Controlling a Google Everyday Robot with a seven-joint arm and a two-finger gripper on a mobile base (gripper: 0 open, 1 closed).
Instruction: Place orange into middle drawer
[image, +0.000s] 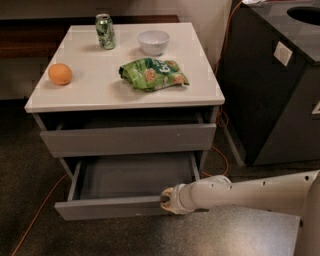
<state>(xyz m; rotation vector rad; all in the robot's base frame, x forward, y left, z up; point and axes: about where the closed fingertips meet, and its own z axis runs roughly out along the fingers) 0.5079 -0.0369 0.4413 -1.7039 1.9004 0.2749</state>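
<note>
The one camera looks steeply down from above and nearer than the pincer (167, 200), facing the cabinet's front at close range. The pincer sits low in view at the front edge of the open middle drawer (130, 177); the white surface (100, 92) lies beyond it.

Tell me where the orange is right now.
In the camera view, the orange sits near the left edge of the white cabinet top, front-left of the green can; the gripper is below, at the front of the open middle drawer.
</note>
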